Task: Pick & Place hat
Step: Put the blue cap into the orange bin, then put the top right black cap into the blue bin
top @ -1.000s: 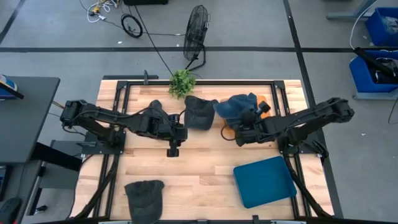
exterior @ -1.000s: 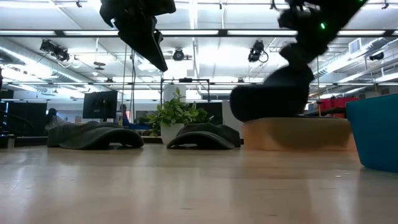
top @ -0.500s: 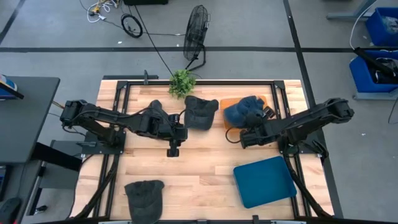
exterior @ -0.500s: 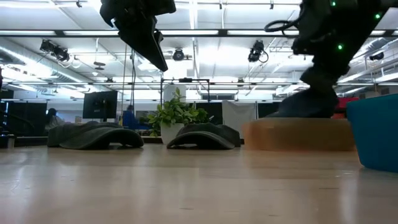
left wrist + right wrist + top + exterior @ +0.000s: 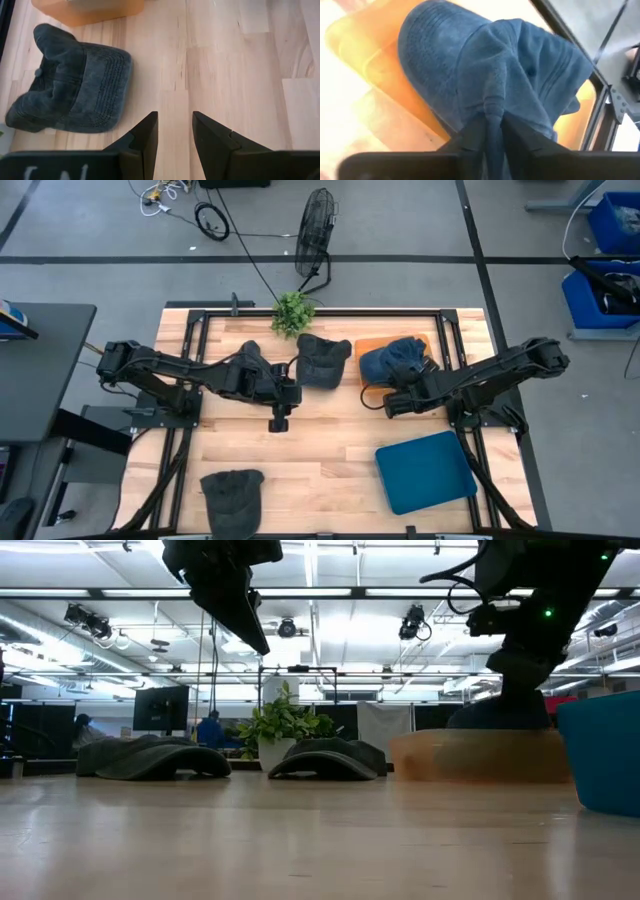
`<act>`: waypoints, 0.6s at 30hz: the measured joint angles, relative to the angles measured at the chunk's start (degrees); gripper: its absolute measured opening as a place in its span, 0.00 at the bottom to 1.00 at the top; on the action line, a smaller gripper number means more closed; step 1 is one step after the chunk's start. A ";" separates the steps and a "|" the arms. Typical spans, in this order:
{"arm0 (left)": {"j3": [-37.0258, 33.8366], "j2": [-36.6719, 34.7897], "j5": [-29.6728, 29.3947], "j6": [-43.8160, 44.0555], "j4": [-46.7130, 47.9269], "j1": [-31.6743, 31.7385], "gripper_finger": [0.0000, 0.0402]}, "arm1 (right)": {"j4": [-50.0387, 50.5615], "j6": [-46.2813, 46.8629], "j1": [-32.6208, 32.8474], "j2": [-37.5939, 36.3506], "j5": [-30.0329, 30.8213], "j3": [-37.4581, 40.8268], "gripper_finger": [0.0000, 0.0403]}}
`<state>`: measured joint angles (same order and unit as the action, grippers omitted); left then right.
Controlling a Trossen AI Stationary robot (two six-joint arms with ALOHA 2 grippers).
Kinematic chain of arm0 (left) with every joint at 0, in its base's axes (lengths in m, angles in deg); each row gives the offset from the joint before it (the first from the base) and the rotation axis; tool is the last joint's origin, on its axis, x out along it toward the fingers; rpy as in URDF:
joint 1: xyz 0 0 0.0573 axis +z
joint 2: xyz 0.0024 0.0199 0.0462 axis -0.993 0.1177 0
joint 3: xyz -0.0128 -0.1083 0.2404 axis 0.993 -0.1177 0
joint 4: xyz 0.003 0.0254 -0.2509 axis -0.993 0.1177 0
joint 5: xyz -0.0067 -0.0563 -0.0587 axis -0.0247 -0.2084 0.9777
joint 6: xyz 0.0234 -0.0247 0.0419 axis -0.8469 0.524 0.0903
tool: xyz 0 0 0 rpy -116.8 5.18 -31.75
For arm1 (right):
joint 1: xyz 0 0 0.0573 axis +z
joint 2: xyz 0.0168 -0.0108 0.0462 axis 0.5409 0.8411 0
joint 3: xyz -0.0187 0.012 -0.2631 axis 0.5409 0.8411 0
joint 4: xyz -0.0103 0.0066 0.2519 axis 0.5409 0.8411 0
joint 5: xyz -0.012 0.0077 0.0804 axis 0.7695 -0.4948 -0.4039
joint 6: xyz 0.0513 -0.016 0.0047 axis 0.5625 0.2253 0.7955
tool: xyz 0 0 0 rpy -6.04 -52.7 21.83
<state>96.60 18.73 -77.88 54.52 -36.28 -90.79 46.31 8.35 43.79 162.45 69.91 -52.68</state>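
A blue hat lies crumpled on an orange tray at the far right of the table; it also shows in the low view. My right gripper stands at the hat's near side and is opening to let it go. A dark grey hat rests flat on the table at far centre, and it shows in the left wrist view. My left gripper hangs open above bare wood at mid-table, apart from every hat. Another grey hat lies at the near edge. My right gripper is letting go of a bunched fold of the blue hat's cloth between its two fingers, at the hat's near side. The fingers come from the table's right side, slanting down. The hat rests on the orange tray, and its crown slumps ahead of the fingers.
A teal tray sits at the near right and rises as a teal wall in the low view. A small potted plant stands at the far edge. Bare wood lies between the arms. People show in the room beyond.
My right gripper has come down and moved a little toward the near edge, and is now opening. The blue hat, hanging clear above the tray's left part a second ago, now lies settled on the orange tray.
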 joint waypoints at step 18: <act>2.23 -17.97 -3.83 11.68 15.83 1.01 0.31 | -4.13 -23.89 0.11 0.00 -4.84 -20.83 0.51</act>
<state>98.83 0.76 -81.71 66.20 -20.45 -89.79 42.18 -15.54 43.90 162.45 65.07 -73.51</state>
